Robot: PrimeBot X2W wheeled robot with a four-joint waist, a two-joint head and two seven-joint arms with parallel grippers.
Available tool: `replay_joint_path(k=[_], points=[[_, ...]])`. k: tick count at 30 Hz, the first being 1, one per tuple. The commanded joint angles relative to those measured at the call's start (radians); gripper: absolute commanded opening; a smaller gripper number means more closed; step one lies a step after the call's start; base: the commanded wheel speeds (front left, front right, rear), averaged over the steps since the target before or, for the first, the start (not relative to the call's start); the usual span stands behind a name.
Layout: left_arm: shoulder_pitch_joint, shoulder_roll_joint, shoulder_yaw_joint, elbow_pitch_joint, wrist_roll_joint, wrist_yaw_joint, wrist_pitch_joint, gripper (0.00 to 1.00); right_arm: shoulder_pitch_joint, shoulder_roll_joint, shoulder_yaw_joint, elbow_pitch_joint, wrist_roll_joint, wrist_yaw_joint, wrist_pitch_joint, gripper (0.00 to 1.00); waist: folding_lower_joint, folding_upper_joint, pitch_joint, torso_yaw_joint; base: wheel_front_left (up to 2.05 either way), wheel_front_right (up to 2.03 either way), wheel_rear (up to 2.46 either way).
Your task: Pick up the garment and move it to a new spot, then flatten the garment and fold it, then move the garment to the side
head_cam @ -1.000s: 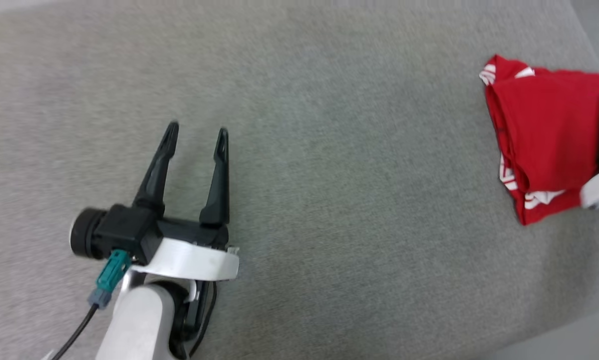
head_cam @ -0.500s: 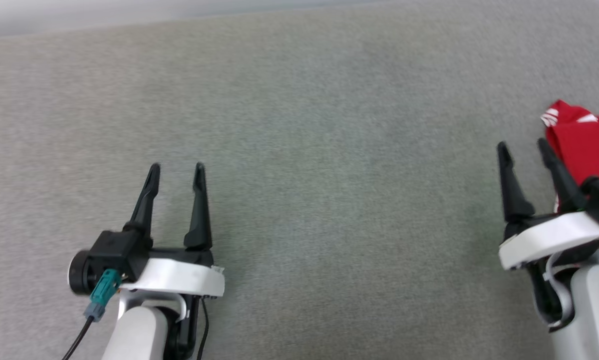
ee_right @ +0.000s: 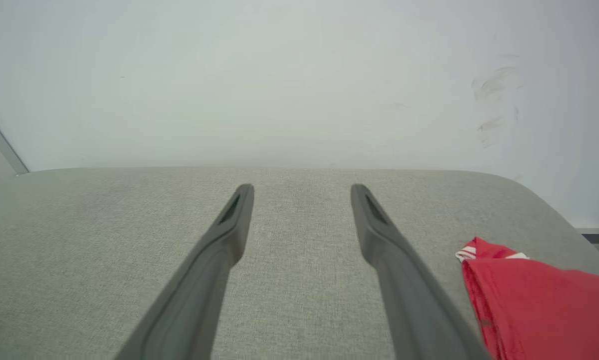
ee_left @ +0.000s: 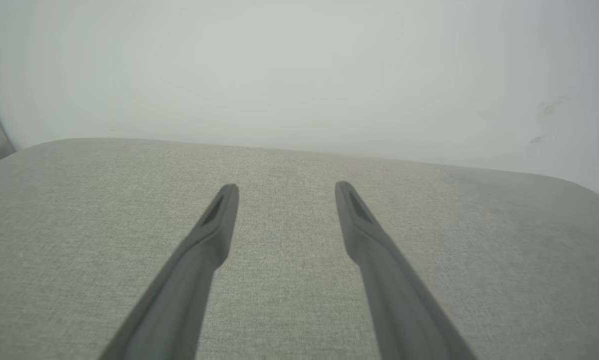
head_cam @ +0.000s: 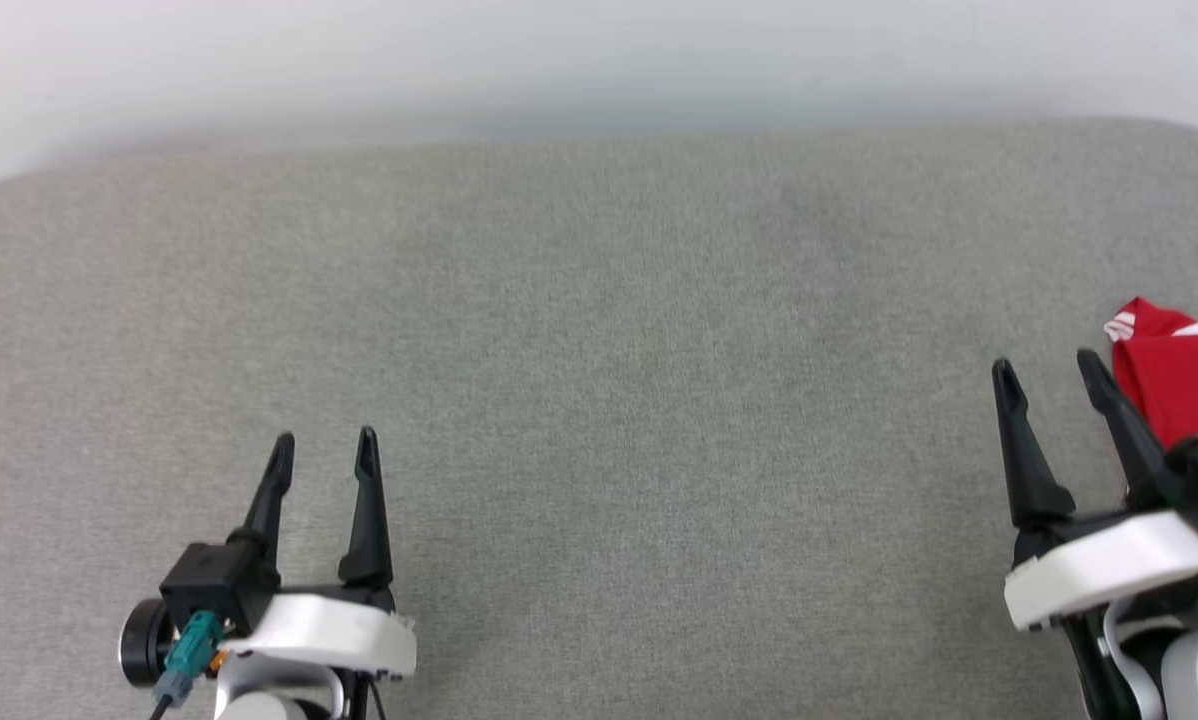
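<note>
Far left of the garment (head_cam: 1184,380), the left tool (head_cam: 324,450) hovered over the grey fabric tabletop (head_cam: 659,400), its fingers apart and empty. The right tool (head_cam: 1045,365), likewise spread, hung just left of the garment, a folded red jersey with white-striped trim. A pale wall (head_cam: 559,60) stood beyond the garment.
</note>
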Motion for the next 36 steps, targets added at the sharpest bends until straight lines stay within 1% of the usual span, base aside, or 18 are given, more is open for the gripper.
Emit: replay_joint_path(k=[1,9,16,27,36], points=[[0.017,-0.002,0.003,0.001,-0.001,0.0,-0.006,1.0,0.022,0.007,-0.003,-0.008,-0.005,-0.001,0.003,1.0,0.0001,-0.0001,-0.025,0.007,0.0,0.0,0.0],[0.082,-0.013,0.019,0.011,0.007,-0.016,-0.005,1.0,0.122,0.026,0.0,-0.091,-0.039,-0.001,0.051,1.0,0.0001,-0.0001,-0.093,0.005,0.0,0.0,0.0],[0.109,-0.021,0.031,0.022,0.012,-0.032,-0.005,1.0,0.18,0.037,0.008,-0.123,-0.053,-0.001,0.068,1.0,0.0001,-0.0001,-0.123,0.009,0.0,0.0,0.0],[0.096,-0.029,0.052,0.022,0.04,-0.052,-0.005,1.0,0.182,0.034,0.016,-0.159,-0.068,-0.001,0.064,1.0,0.0001,-0.0001,-0.11,0.022,0.0,0.0,0.0],[0.081,-0.035,0.064,0.03,0.057,-0.069,-0.005,1.0,0.174,0.04,0.014,-0.158,-0.064,-0.001,0.056,1.0,0.0001,-0.0001,-0.099,0.027,0.0,0.0,0.0]])
